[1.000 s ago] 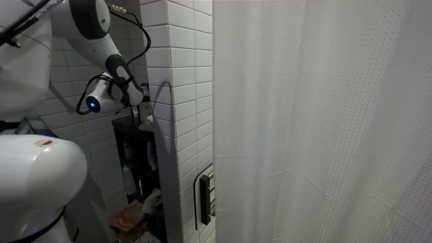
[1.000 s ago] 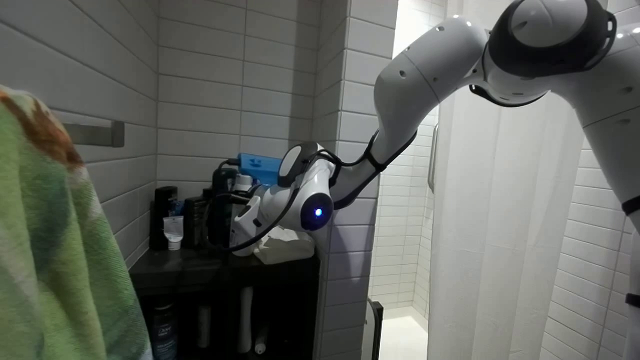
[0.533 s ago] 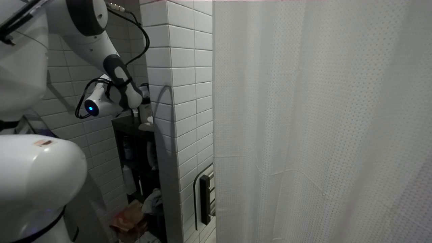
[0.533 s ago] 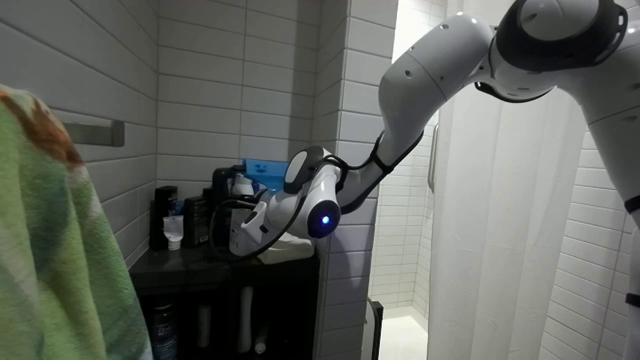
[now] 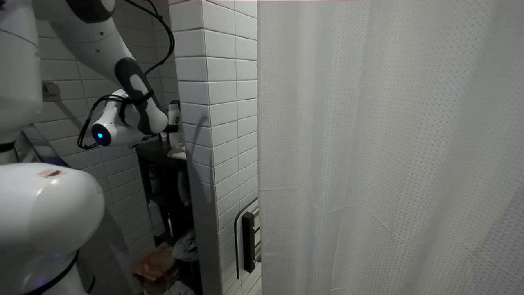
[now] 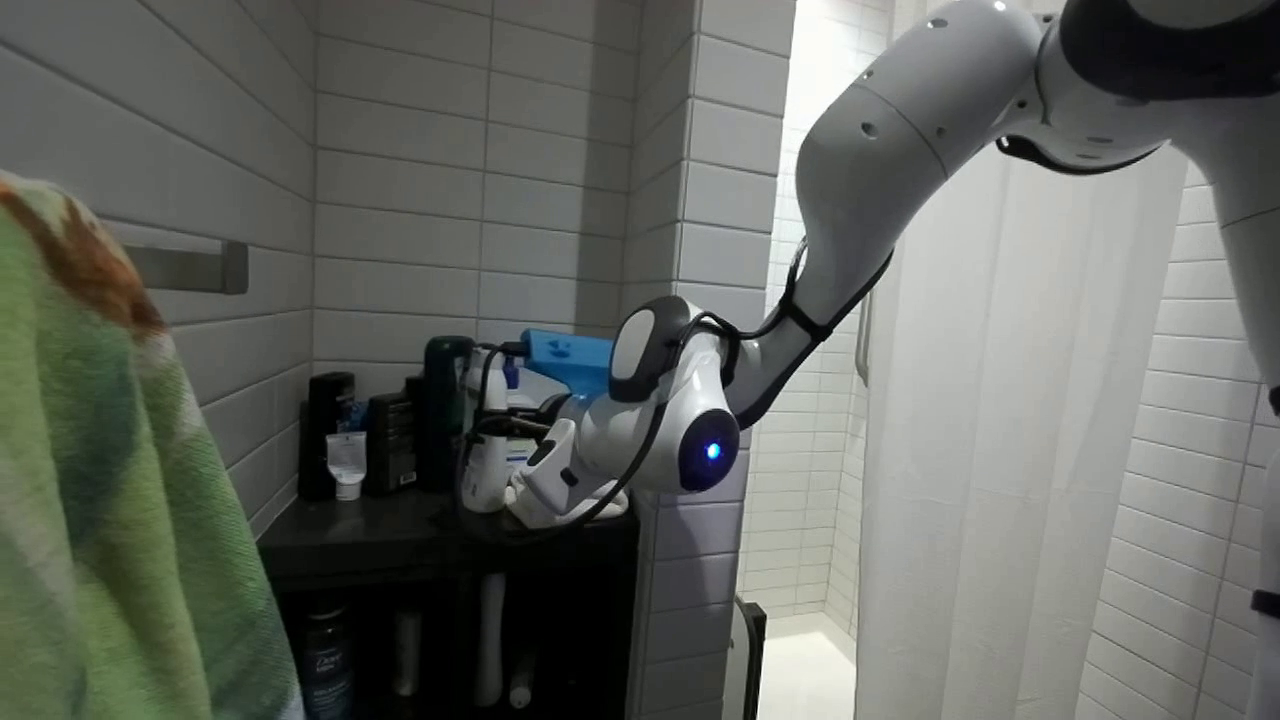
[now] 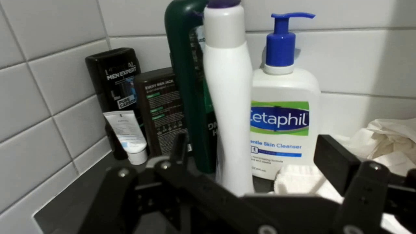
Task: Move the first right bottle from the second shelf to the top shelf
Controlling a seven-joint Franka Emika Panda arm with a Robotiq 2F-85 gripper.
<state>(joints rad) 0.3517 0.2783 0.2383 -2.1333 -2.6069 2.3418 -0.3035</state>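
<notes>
A tall white bottle (image 7: 229, 107) with a grey collar and purple cap stands upright on the black top shelf (image 7: 87, 188). It also shows in both exterior views, partly behind the gripper (image 6: 487, 475) (image 5: 174, 112). My gripper (image 7: 255, 146) is open in the wrist view, in front of the bottle. The bottle shows between the fingers, nearer the left finger, with a wide gap to the right finger pad (image 7: 334, 162). Whether either finger touches it I cannot tell. On the dark second shelf below are a Dove bottle (image 6: 328, 660) and pale slender items (image 6: 490, 640).
A Cetaphil pump bottle (image 7: 281, 123) stands behind and right; a dark green bottle (image 7: 191, 84), black bottles (image 7: 113, 78) and a small tube (image 7: 128, 133) stand behind and left. White cloth (image 7: 302, 182) lies to the right. Tiled walls (image 6: 400, 200) close the corner. A towel (image 6: 120, 450) hangs in front.
The arm and wrist have drawn back from the shelf corner, rightward in an exterior view and leftward in another. The white bottle stays standing on the top shelf and shows more clearly.
</notes>
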